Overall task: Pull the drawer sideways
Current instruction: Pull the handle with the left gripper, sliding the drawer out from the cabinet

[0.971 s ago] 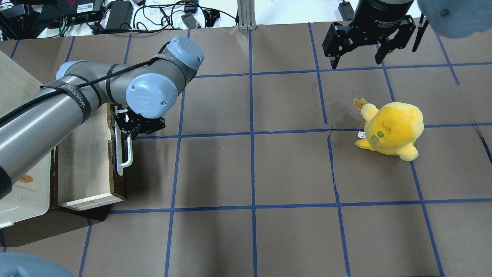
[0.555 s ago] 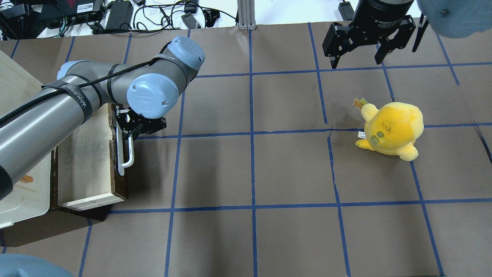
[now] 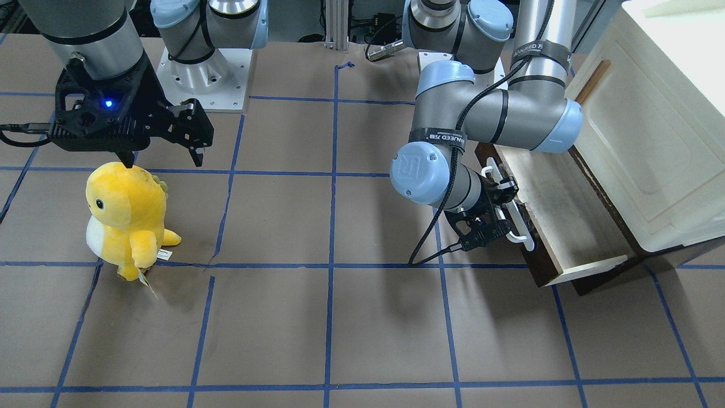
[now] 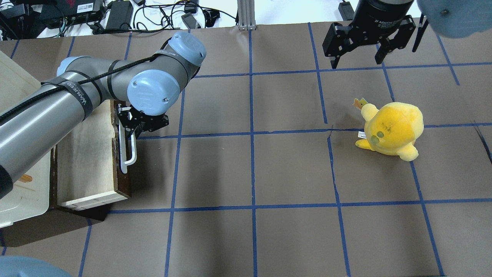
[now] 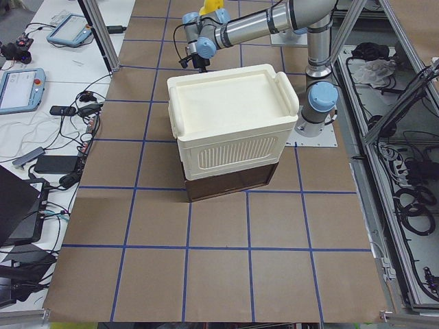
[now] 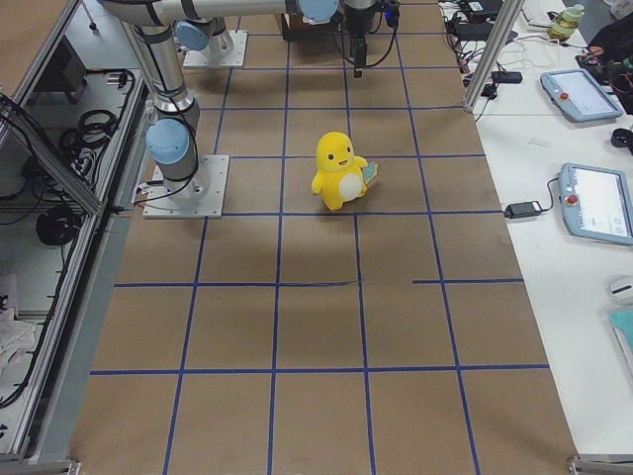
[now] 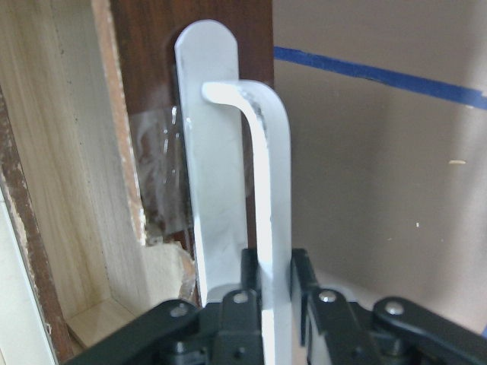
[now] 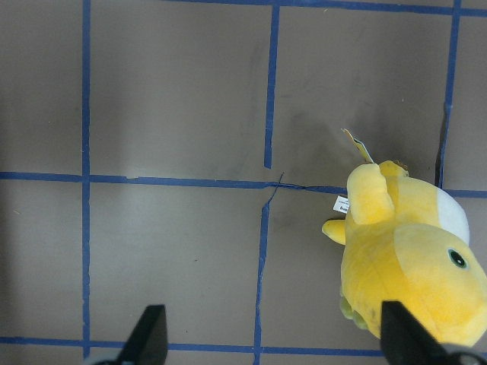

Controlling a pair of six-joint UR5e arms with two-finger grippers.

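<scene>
The drawer is found at the robot's left end of the table, standing drawn out from the base of the cream-white cabinet, its dark front facing the table's middle. Its pale wood bottom and side walls are exposed in the front-facing view; the far part is hidden beneath the left arm. The left gripper is clenched on the white bar handle near its far end, one finger on each side of the bar, as confirmed by the left wrist view. The right gripper is held with jaws spread, above the table, near a yellow plush toy and not touching it.
</scene>
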